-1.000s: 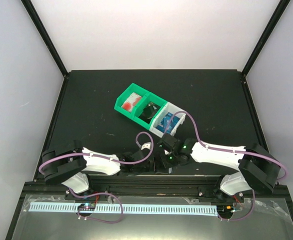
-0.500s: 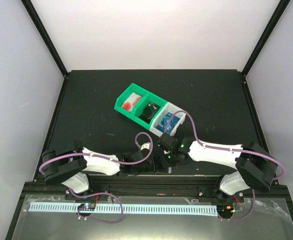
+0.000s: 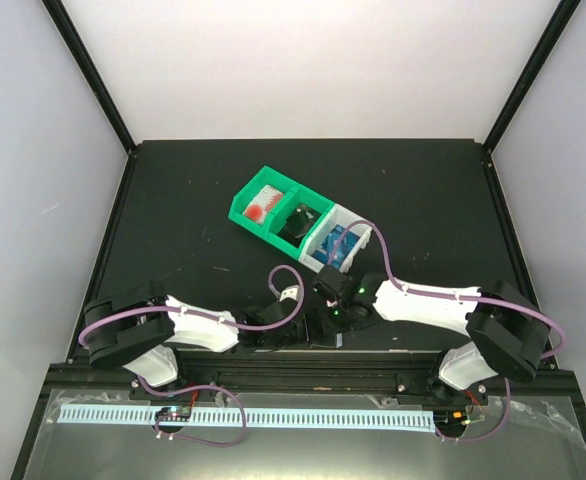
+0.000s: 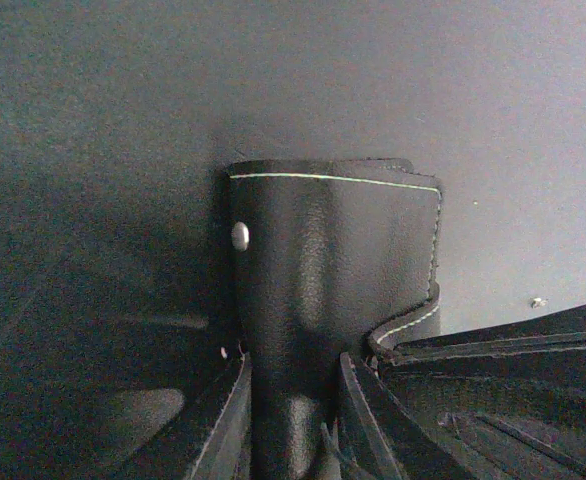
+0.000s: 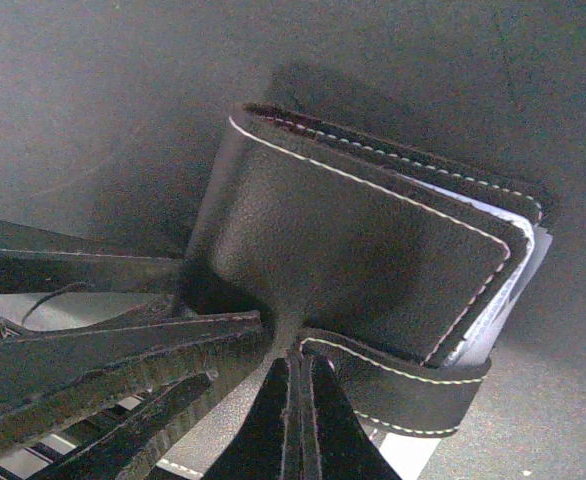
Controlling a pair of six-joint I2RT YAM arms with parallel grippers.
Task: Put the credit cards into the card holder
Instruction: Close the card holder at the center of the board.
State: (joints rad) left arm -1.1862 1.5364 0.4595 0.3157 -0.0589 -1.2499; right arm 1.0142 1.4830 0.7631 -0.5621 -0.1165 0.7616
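Note:
The card holder (image 4: 333,260) is a black stitched leather wallet with a snap stud, lying on the dark table close to the arms' bases. In the left wrist view my left gripper (image 4: 291,420) is shut on one leather panel, a finger on each side. In the right wrist view the card holder (image 5: 353,240) shows pale inner sleeves (image 5: 513,290) at its right edge. My right gripper (image 5: 300,375) is pressed shut where the strap (image 5: 403,385) begins. From above, the two grippers (image 3: 291,333) (image 3: 331,318) meet tip to tip. Blue credit cards (image 3: 335,245) stand in the white bin.
A green bin (image 3: 245,212) holds a red and white item, with a black object in its middle compartment (image 3: 298,222). The white bin (image 3: 361,236) joins it on the right, just behind my right gripper. The table's front rail (image 3: 313,365) lies right in front of the grippers.
My left gripper has closed a little tighter on the leather panel. The right arm has shifted slightly left toward it. The bins have not moved.

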